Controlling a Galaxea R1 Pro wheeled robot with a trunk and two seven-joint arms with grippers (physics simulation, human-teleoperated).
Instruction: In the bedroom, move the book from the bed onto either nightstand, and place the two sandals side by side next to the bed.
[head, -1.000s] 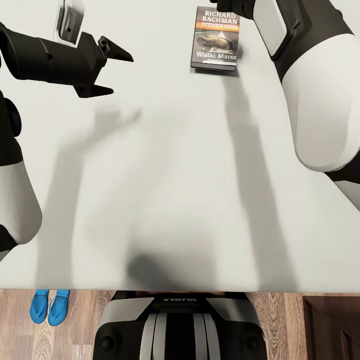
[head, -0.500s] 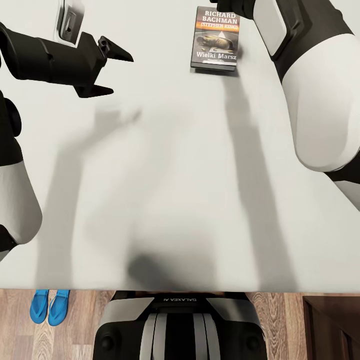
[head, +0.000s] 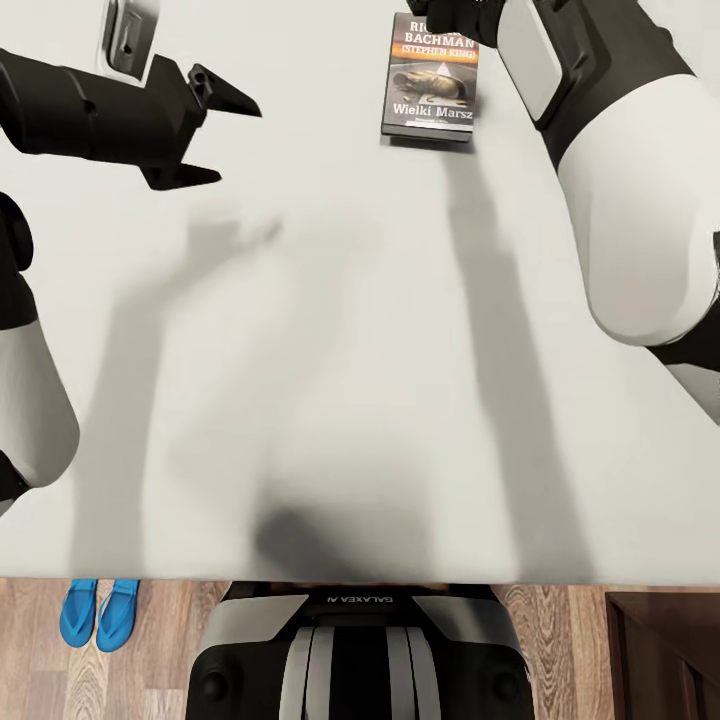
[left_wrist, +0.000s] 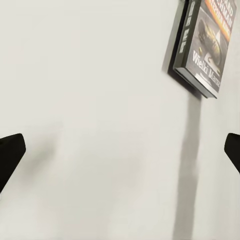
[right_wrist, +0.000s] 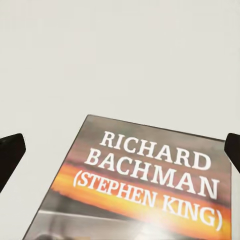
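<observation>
The book (head: 430, 88) lies flat on the off-white bed (head: 340, 330), near the far edge of the head view; it has a dark cover, an orange band and white lettering. My right arm (head: 620, 170) reaches over it, and its black wrist covers the top of the title. In the right wrist view the right gripper (right_wrist: 122, 150) hangs open just above the book (right_wrist: 150, 185), fingertips wide apart. Left of the book, my left gripper (head: 240, 145) is open and empty over bare mattress. The book (left_wrist: 202, 45) lies ahead of the left gripper (left_wrist: 120, 152). Two blue sandals (head: 98, 612) lie side by side on the floor beside the bed.
The bed's near edge runs across the head view just above my base (head: 360, 655). Wooden floor (head: 560, 650) lies below it. A dark-brown nightstand corner (head: 665, 655) stands at the lower right.
My right arm has shifted slightly towards the book, so its wrist now covers part of the title. The left arm has risen a little. The book and sandals have not moved.
</observation>
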